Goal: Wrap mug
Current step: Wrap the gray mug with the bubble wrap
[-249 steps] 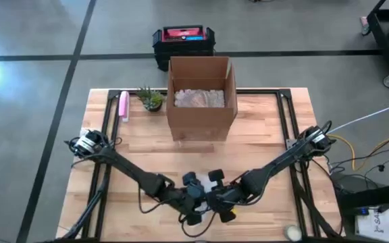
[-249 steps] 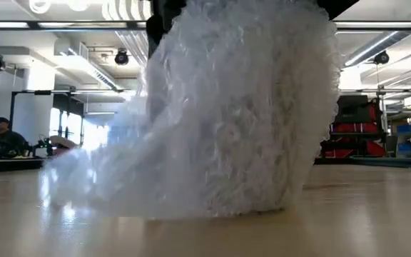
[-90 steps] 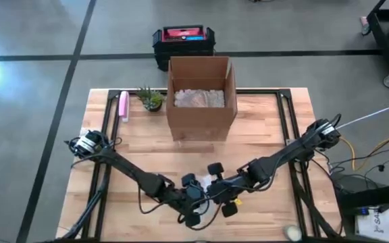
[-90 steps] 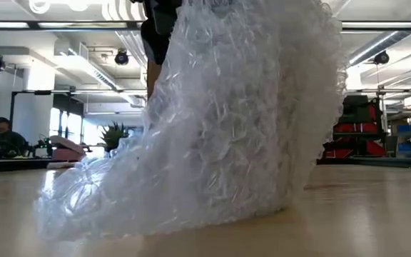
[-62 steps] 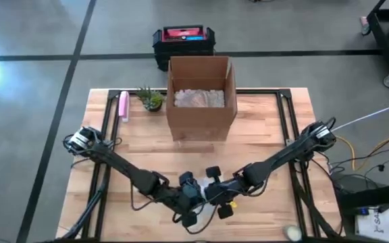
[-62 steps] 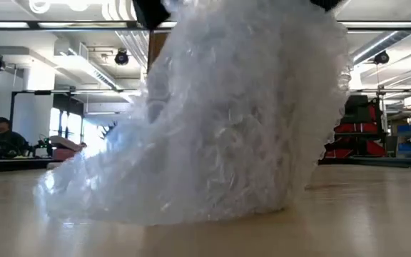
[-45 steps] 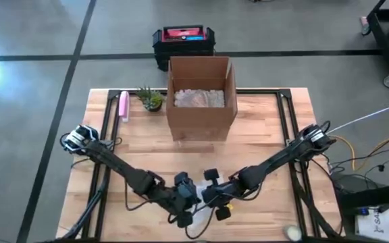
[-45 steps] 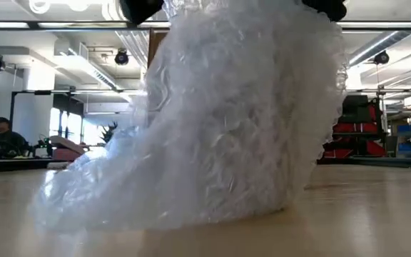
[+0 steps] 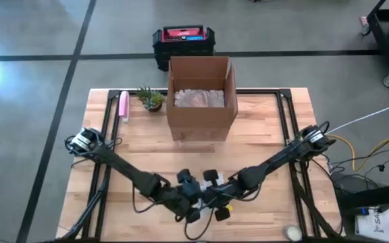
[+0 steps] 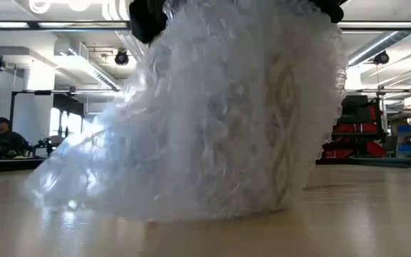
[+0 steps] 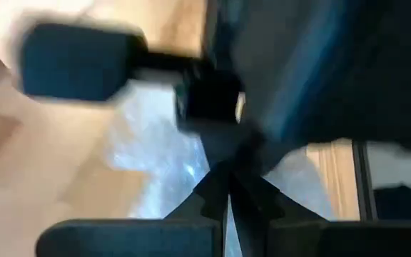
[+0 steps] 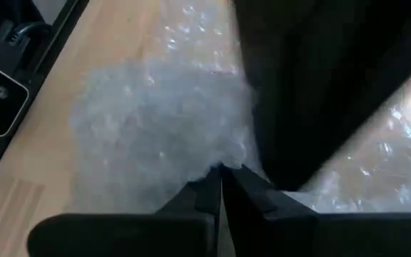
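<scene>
A mound of clear bubble wrap (image 10: 212,128) stands on the table near its front edge, and a pale patterned mug (image 10: 284,114) shows faintly through the wrap's right side. The wrap's loose tail (image 10: 70,185) trails along the table to the left. In the high view both arms meet over the bundle (image 9: 204,194). My left gripper (image 11: 228,191) and my right gripper (image 12: 220,173) are each shut on wrap at the top of the mound. In the low view they show as dark shapes at the top edge, the left gripper (image 10: 148,16) and the right gripper (image 10: 328,7). My left gripper pinches bubble wrap (image 11: 191,153) between its two fingertips at the top of the mound, on its left side, coming from above. My right arm hides much of the place, so layers cannot be told. My right gripper pinches a gathered edge of the bubble wrap (image 12: 216,158) between its fingertips, at the top right of the mound, from above. The wrap spreads out below the fingers and rests on the table.
An open cardboard box (image 9: 201,118) with padding inside stands at the table's far middle. A small plant (image 9: 151,98) and a pink object (image 9: 123,106) lie to its left. A roll (image 9: 291,232) sits at the near right corner. A person (image 10: 2,139) sits far behind.
Both grippers have moved a little toward the table's left edge, staying shut on the wrap. The wrap has shifted over the mug, whose pattern now shows through on the right. The loose tail stays on the table at the left.
</scene>
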Robot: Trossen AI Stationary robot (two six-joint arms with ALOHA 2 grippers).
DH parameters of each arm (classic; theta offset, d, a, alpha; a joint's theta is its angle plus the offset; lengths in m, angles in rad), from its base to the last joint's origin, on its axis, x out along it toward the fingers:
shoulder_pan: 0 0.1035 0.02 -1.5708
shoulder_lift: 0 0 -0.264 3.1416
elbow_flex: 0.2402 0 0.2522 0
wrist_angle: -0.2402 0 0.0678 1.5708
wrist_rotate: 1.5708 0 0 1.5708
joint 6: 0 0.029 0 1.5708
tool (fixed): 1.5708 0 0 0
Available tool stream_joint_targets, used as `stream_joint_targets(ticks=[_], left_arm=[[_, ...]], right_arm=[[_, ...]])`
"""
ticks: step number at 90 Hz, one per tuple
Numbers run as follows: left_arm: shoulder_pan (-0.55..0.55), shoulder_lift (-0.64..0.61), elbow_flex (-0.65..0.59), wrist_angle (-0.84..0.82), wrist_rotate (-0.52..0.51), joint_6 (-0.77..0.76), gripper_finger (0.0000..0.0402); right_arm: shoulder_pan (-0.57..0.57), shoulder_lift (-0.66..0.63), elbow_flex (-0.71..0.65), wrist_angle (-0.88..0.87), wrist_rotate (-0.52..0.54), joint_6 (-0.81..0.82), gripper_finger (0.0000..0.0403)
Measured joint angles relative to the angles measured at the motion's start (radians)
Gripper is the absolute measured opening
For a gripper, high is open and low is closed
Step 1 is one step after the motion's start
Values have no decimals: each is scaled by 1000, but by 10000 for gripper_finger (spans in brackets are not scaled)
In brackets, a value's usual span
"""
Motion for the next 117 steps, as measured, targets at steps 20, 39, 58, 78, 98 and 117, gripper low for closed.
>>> stream_joint_targets(ticks=[20,39,58,78,98,117], left_arm=[[7,60,1,6,48,-14,0],[10,57,0,-4,70,-15,0],[8,56,0,-4,71,-15,0],[4,48,-4,-8,81,-13,0],[-16,-35,-1,-8,72,-24,0],[-29,-64,-2,-23,131,-26,0]], right_arm=[[2,-11,29,-93,-5,3,0],[4,-75,153,-326,1,9,0],[4,-86,161,-315,97,-31,0],[6,11,121,-185,55,-35,0],[22,93,127,-135,32,-23,0],[14,88,124,-153,46,-11,0]])
